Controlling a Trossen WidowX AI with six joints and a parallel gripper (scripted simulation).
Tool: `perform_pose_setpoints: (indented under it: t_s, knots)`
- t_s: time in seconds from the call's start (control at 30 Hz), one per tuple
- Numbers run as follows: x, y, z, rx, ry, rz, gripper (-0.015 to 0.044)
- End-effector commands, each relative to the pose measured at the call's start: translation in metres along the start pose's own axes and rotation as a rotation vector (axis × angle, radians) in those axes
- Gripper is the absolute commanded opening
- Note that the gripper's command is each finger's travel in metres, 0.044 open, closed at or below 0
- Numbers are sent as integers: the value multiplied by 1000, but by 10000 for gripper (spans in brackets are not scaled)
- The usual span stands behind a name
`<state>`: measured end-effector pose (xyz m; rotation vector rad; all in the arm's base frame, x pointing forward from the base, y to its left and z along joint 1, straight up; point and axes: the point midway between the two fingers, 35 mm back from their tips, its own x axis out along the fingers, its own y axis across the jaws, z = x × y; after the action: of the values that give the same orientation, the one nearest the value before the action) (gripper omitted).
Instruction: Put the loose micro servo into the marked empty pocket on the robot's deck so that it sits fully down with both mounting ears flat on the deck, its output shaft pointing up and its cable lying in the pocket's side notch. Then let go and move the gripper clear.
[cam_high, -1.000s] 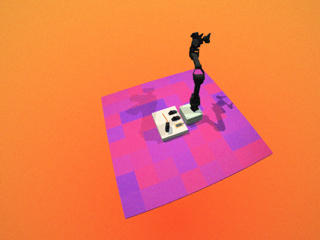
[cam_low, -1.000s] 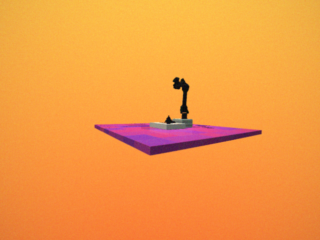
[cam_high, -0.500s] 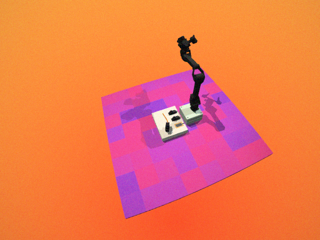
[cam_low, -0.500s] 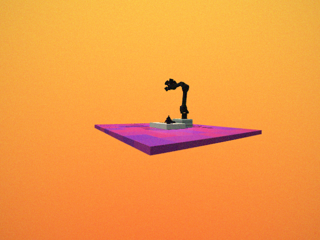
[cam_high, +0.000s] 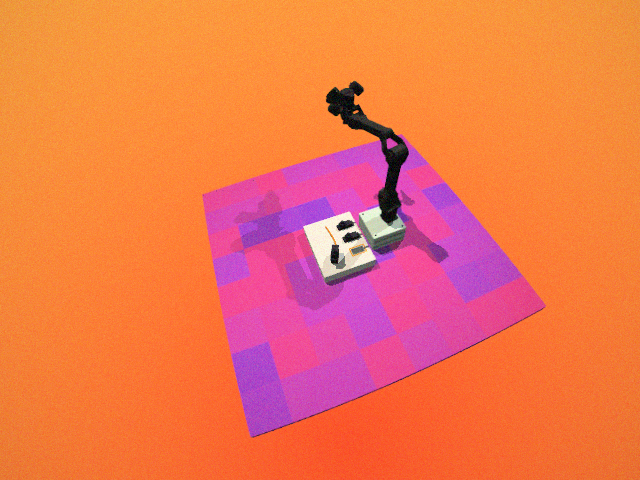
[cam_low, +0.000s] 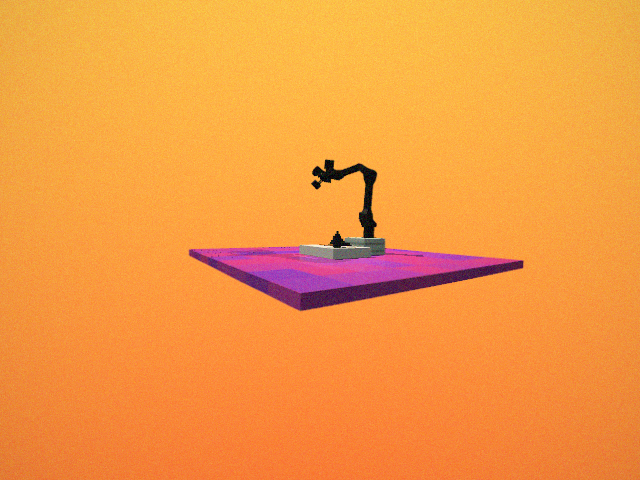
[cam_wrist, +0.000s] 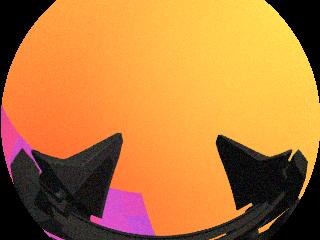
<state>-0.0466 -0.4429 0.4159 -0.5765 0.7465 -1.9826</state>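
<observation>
Top view had the end effector (cam_high: 345, 98) way up in the air, fingers spread wide apart with nothing between them. The wrist view agreed: both fingertips stood well apart and mostly orange backdrop showed in the gap, with a bit of the worktop low down. The loose servo (cam_high: 334, 254) was far below it and off toward the arm's base side, standing on the white deck (cam_high: 316, 242). It looked tipped up on end rather than lying flat, though it was too small to be sure. The orange-outlined pocket (cam_high: 357, 251) sat just beside the servo on the same deck, and two other servos (cam_high: 347, 230) were already seated a bit further along. An orange cable (cam_high: 328, 233) lay across the deck near them.

My guess at what could bite from here: the end effector was a long way above the part, so a sloppy descent could clip that upright servo and knock it over or shove it along the deck. A tall, narrow thing like that probably tips easily if one finger touches first. The cable could also snag or end up outside the notch if the body got turned the wrong way during the drop-in.

Worktop (cam_high: 361, 330) was a checkered pink and purple slab, and everything around it was plain orange with no walls or other gear visible.
</observation>
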Motion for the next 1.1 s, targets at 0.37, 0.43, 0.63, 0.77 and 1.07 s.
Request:
perform_pose_setpoints:
  t_s: [0.37, 0.43, 0.63, 0.77, 1.07]
  knots:
    - [-67, 129, 45, -126, -124, 417, 440]
    - [-82, 146, 50, -149, -142, 479, 440]
    - [-127, 192, 61, -214, -195, 647, 440]
    - [-160, 217, 64, -253, -225, 751, 440]
    - [-243, 268, 64, -401, -308, 996, 440]
